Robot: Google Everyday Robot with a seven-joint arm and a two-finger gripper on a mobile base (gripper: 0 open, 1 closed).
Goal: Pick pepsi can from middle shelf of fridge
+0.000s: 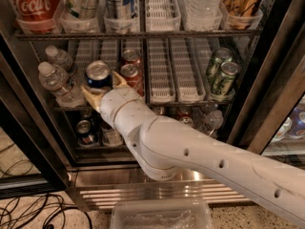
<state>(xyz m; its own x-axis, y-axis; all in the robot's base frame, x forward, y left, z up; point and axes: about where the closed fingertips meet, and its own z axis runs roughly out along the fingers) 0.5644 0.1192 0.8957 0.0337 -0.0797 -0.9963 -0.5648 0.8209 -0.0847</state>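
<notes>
The pepsi can [98,75], blue with a silver top, stands at the front left of the middle shelf [159,75], a wire rack with white slotted lane trays, inside the fridge [267,94]. My gripper [101,85] reaches in from the lower right on a white arm. Its tan fingers [88,94] sit on either side of the can, close against it. The can's lower part is hidden behind the gripper.
Two red cans [131,73] stand right beside the pepsi can, water bottles [55,78] to its left, green cans [221,73] at the right. A Coca-Cola can [33,4] is on the upper shelf. A clear plastic bin [159,216] and cables [28,213] lie on the floor.
</notes>
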